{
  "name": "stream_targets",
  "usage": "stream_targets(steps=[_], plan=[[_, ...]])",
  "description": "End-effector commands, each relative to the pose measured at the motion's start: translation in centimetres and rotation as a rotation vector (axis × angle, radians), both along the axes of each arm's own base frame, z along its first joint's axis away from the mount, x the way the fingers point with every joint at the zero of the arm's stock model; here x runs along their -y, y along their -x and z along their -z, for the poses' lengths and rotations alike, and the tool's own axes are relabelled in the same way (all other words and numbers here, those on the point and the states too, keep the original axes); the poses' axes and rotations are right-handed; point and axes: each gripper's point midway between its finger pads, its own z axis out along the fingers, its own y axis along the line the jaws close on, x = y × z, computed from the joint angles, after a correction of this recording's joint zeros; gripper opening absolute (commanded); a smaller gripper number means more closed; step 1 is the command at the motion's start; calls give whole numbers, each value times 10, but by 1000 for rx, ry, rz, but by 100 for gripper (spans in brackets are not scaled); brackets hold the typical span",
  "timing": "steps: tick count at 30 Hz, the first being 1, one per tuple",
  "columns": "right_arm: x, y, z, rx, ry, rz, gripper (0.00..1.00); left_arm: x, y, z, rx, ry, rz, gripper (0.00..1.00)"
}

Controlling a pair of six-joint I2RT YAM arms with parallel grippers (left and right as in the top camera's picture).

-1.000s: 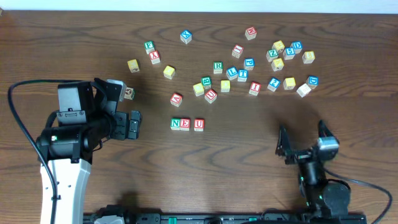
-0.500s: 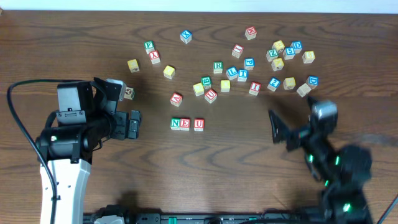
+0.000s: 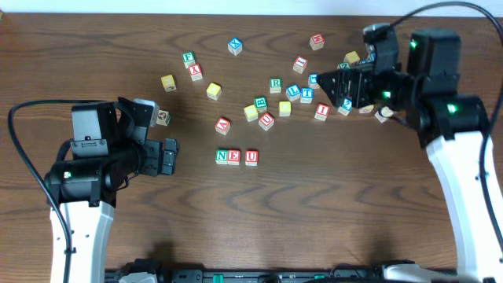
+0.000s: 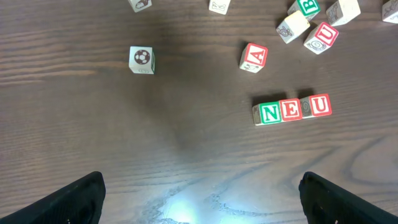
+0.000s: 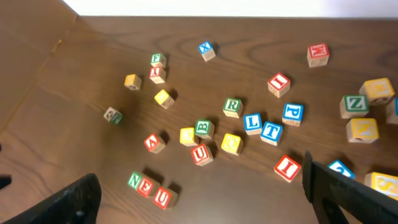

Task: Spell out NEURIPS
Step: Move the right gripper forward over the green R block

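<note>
Dark wood-grain worktop fills every view, with a pale strip beyond its far edge. Nearest me, on the near-left side, the left gripper hangs over bare wood with its jaws spread wide and nothing between them. Just beyond it, around mid-worktop, the word is begun: N cube and E cube touch, with the U cube a small gap to their right in the row, letters up. Past the row lies the loose scatter, with an A cube close by and a spare U cube further on. Beyond those is the green-bordered R cube, which I judge is the next letter wanted; it stands clear enough of its neighbours for fingers to straddle. What reads as the blue P cube sits just beside the L cube and T cube. A red I cube lies further toward the right edge. I cannot pick out the S for certain in the crowded far-right cluster. The right gripper hovers over that far-right area, fully spread and empty. These cubes look light, rigid and sturdy, but smooth enough to twist if pinched off-centre. I would take the R by two opposite side faces, low and square.
</note>
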Motion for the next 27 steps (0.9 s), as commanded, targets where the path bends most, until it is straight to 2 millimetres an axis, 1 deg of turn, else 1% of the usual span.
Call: stream_targets(steps=[1,5,6,9,10,13,16,19,23,24,27], plan=[[-6,-13,1,-51,-5,18,99,1,-2,-10,29,1,13,98],[-15,-25,25,-159,110,44,99,1,-2,-10,29,2,13,98],[-19,-29,33,-196,167,52,99,1,-2,-10,29,2,13,98],[-31,-37,42,-228,256,44,99,1,-2,-10,29,1,13,98],[-39,-44,46,-235,290,39,99,1,-2,-10,29,2,13,98],[-56,-54,51,-240,314,16,99,1,-2,-10,29,1,13,98],[-71,-62,61,-259,309,10,99,1,-2,-10,29,2,13,98],[-78,-70,85,-300,331,40,99,1,-2,-10,29,2,13,98],[-79,-74,119,-360,388,68,99,1,-2,-10,29,1,13,98],[-78,-76,131,-379,410,93,99,1,-2,-10,29,2,13,98],[-80,-80,152,-408,432,104,99,1,-2,-10,29,1,13,98]])
